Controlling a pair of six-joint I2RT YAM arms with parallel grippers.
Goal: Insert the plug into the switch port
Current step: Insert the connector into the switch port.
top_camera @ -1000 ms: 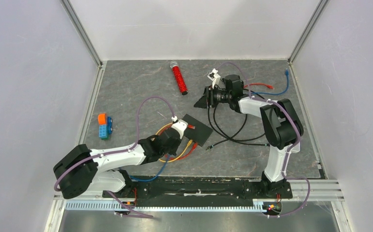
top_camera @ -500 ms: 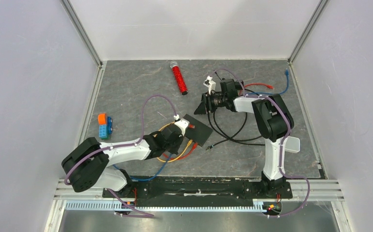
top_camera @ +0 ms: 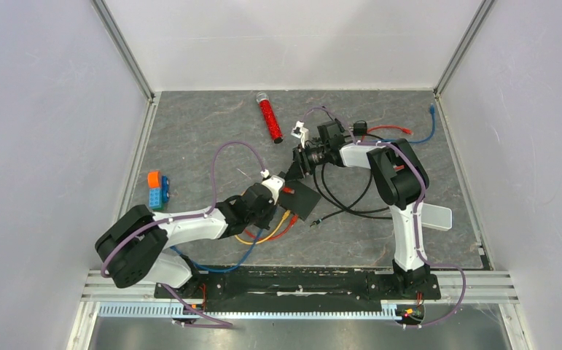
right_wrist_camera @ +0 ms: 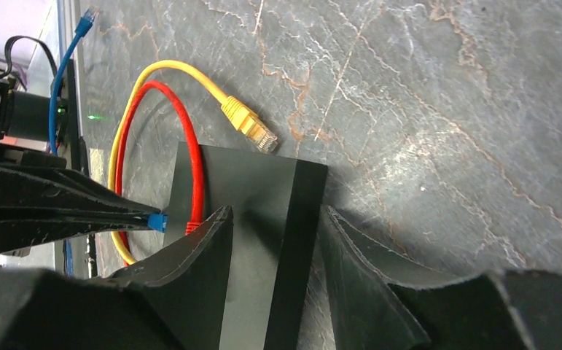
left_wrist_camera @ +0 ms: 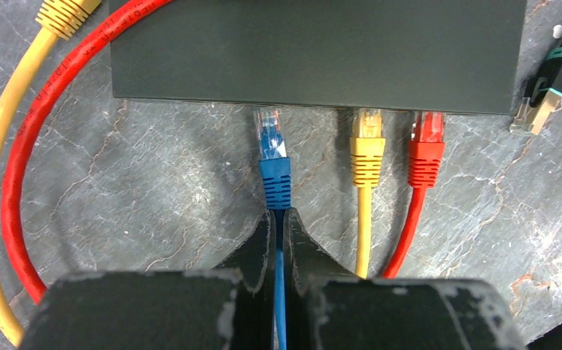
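Note:
The blue plug point(left_wrist_camera: 273, 149) is held up with its clear tip at the near edge of the flat black switch box point(left_wrist_camera: 314, 51). My left gripper point(left_wrist_camera: 281, 219) is shut on the blue cable just behind the plug. The switch port is hidden under the box's top lip. A yellow plug point(left_wrist_camera: 369, 146) and a red plug point(left_wrist_camera: 426, 149) sit in ports to the right of it. My right gripper point(right_wrist_camera: 276, 219) is open, its fingers straddling the far edge of the box point(right_wrist_camera: 248, 182). From above, both grippers point(top_camera: 274, 191) point(top_camera: 294, 164) meet at the box point(top_camera: 301, 197).
A loose yellow plug point(right_wrist_camera: 252, 127) lies by the box's far edge. A green-collared plug point(left_wrist_camera: 547, 91) rests right of the box. A red tube point(top_camera: 269, 118) lies at the back, toy blocks point(top_camera: 157, 189) at the left, black cables point(top_camera: 343, 200) at the right.
My right arm has swung left and nearer, bringing its gripper from the back onto the box's far edge. The left gripper has edged a little toward the box with the blue cable.

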